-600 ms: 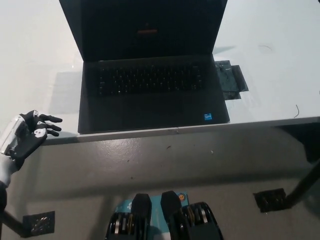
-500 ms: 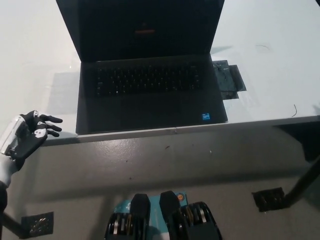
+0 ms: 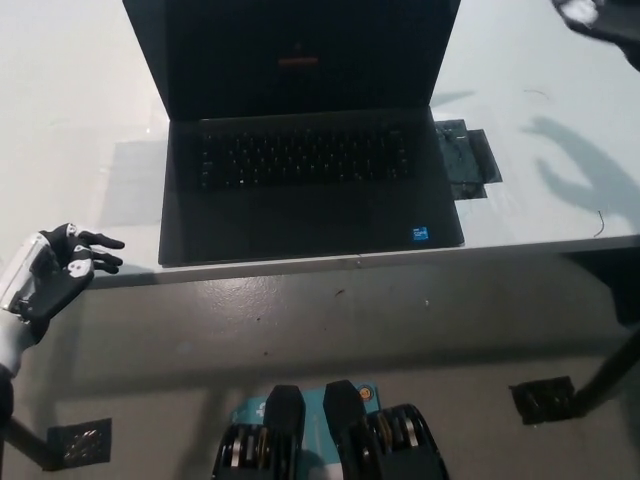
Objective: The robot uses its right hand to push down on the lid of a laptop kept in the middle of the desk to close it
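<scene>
White desk (image 3: 70, 110) carries the open laptop (image 3: 310, 180) at its middle, lid (image 3: 300, 50) upright. Right hand (image 3: 600, 20), possibly approaching the lid, shows only an edge; its fingers are unreadable. Left hand (image 3: 50, 272) idles half-curled, lower left.

Bright overhead light washed the pale desk (image 3: 90, 110) nearly white, with soft glare. A hand-shaped shadow (image 3: 585, 165) lay on its right side. The laptop (image 3: 305, 150) stayed very dark, its keys barely readable. The picture was slightly soft overall.
</scene>
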Available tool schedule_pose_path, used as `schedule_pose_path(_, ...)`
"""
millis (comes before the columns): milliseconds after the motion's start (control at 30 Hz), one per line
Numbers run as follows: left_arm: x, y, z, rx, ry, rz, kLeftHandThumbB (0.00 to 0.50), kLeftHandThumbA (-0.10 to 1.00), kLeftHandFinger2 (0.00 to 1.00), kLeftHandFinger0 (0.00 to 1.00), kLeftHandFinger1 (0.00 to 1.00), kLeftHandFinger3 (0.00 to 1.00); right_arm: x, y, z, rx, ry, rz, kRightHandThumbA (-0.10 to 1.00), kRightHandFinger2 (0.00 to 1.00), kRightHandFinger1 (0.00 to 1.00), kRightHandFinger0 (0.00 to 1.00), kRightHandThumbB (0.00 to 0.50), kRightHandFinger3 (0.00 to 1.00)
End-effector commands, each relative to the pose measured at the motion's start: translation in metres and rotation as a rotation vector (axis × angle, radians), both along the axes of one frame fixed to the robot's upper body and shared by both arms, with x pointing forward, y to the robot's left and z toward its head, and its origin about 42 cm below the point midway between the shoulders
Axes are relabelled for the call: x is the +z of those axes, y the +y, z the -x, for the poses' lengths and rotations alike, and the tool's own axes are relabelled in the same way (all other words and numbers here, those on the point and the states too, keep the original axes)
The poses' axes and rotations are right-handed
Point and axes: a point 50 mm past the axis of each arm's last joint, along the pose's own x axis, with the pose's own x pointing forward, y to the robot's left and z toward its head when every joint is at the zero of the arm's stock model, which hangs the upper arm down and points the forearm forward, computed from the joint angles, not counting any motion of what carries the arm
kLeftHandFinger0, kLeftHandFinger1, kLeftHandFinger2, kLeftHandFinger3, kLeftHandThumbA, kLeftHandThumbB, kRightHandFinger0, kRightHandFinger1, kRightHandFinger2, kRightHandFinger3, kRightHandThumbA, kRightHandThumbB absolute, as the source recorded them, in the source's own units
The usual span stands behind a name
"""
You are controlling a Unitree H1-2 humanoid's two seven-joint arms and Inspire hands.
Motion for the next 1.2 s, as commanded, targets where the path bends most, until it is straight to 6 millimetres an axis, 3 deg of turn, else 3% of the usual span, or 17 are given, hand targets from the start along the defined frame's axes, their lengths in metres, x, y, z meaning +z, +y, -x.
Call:
schedule_pose_path(0, 0.020, 0.010, -0.003, -0.008, -0.076, -0.045, 0.103, -0.10, 0.51, 0.56, 0.49, 0.56, 0.050, 0.026, -0.012, 0.050, -0.133, 0.064, 0.25, 0.78, 1.00, 1.00, 0.391, 0.91)
schedule_pose_path(133, 0.021, 0.010, -0.002, -0.008, -0.091, -0.057, 0.099, -0.10, 0.53, 0.58, 0.51, 0.53, 0.071, 0.056, -0.014, 0.078, -0.158, 0.122, 0.28, 0.79, 1.00, 1.00, 0.349, 0.89)
schedule_pose_path(300, 0.022, 0.010, -0.003, -0.014, -0.089, -0.051, 0.109, -0.10, 0.50, 0.54, 0.49, 0.51, 0.088, 0.081, -0.015, 0.094, -0.205, 0.235, 0.20, 0.81, 1.00, 1.00, 0.266, 0.92)
schedule_pose_path(500, 0.023, 0.010, -0.002, -0.013, -0.087, -0.067, 0.106, -0.10, 0.51, 0.56, 0.50, 0.51, 0.113, 0.111, -0.027, 0.092, -0.213, 0.340, 0.16, 0.91, 1.00, 1.00, 0.308, 0.87)
schedule_pose_path(567, 0.024, 0.010, -0.001, -0.007, -0.074, -0.073, 0.105, -0.09, 0.51, 0.56, 0.51, 0.52, 0.116, 0.116, -0.031, 0.089, -0.213, 0.373, 0.18, 0.89, 1.00, 1.00, 0.317, 0.87)
schedule_pose_path(600, 0.025, 0.009, -0.002, -0.018, -0.082, -0.068, 0.091, -0.10, 0.53, 0.56, 0.51, 0.54, 0.119, 0.125, -0.040, 0.091, -0.222, 0.423, 0.16, 0.83, 1.00, 1.00, 0.304, 0.87)
schedule_pose_path(800, 0.025, 0.005, -0.002, -0.037, -0.070, -0.044, 0.110, -0.10, 0.53, 0.55, 0.51, 0.53, 0.108, 0.132, -0.058, 0.082, -0.183, 0.454, 0.18, 0.91, 1.00, 1.00, 0.323, 0.82)
schedule_pose_path(900, 0.030, 0.004, -0.003, -0.038, -0.071, -0.052, 0.102, -0.10, 0.54, 0.54, 0.51, 0.54, 0.103, 0.133, -0.070, 0.070, -0.170, 0.448, 0.19, 0.96, 1.00, 1.00, 0.337, 0.86)
schedule_pose_path(1033, 0.028, 0.003, -0.003, -0.043, -0.076, -0.071, 0.083, -0.10, 0.53, 0.52, 0.49, 0.56, 0.079, 0.131, -0.078, 0.059, -0.151, 0.450, 0.22, 0.98, 1.00, 1.00, 0.328, 0.86)
schedule_pose_path(1167, 0.027, 0.004, -0.004, -0.054, -0.087, -0.063, 0.103, -0.10, 0.50, 0.50, 0.47, 0.54, 0.045, 0.131, -0.088, 0.034, -0.082, 0.479, 0.19, 0.98, 1.00, 1.00, 0.385, 0.88)
